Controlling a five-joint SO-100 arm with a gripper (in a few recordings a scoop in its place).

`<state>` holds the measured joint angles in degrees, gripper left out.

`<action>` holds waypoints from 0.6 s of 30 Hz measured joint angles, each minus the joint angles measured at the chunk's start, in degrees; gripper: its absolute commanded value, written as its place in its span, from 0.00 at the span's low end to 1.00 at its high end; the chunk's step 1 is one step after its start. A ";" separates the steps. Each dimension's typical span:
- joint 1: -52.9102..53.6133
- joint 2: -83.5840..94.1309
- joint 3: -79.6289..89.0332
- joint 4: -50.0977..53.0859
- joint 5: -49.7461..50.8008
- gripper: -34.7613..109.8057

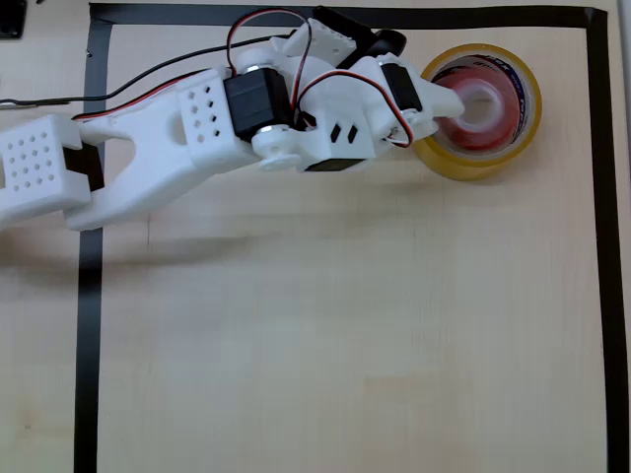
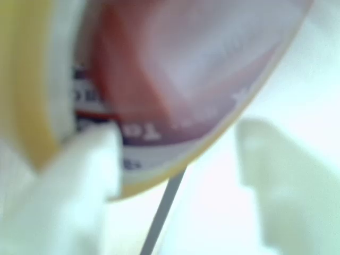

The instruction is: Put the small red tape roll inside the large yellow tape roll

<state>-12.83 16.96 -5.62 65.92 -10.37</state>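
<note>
Small red tape roll [image 1: 480, 110] at jaws.

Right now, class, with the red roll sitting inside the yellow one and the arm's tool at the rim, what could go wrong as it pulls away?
1. The white two-finger tool overlaps the large translucent yellow tape ring; withdrawing sideways might drag it.
2. A finger seems to reach over the small glossy red tape ring; lifting could pull it out.

We see a pale wood-grain tabletop [image 1: 345, 325] in the overhead view. A frame of black tape [image 1: 87, 345] runs along its left, top and right sides. A dark object [image 1: 10, 20] sits at the top left corner, cut off.
</note>
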 measured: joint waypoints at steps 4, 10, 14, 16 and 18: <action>0.00 0.00 -0.26 0.00 0.09 0.34; -0.09 0.00 -1.49 1.41 0.09 0.31; -0.53 0.26 -2.02 7.03 0.09 0.27; -1.41 1.76 -2.02 10.20 0.09 0.24; -1.93 4.13 -2.02 13.80 0.09 0.24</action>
<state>-14.77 21.09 -7.65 79.72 -10.28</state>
